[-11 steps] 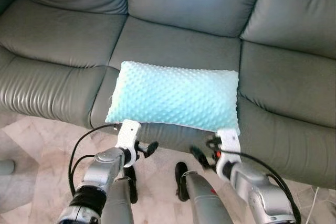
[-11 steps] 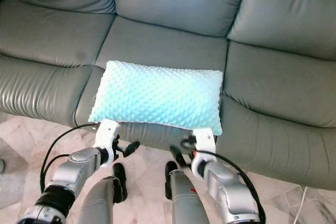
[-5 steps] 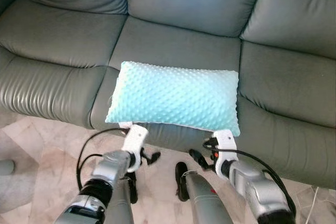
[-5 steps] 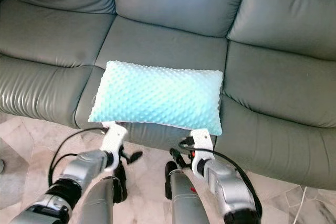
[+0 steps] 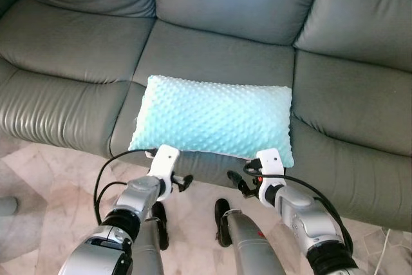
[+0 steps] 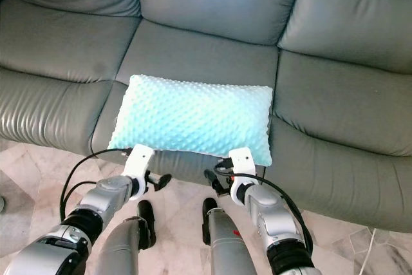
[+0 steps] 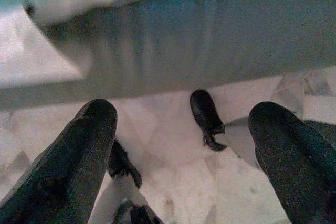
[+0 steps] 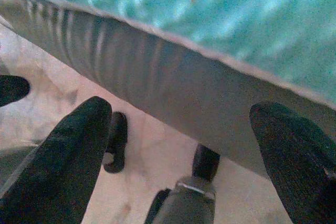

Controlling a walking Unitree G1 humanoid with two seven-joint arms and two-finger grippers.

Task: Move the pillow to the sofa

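Pale turquoise pillow (image 5: 214, 119), rectangular, dimpled minky-dot surface, lying flat at centre frame, long side running left to right. Resting on middle seat cushion of grey leather sofa (image 5: 225, 4), near edge slightly overhanging the seat front, right end at the seam with the right cushion. Sofa spanning upper frame, backrests along the top.

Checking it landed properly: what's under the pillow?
The teal pillow lies on the grey sofa, on the middle seat cushion, its near edge at the seat's front. The covered patch of seat is hidden.
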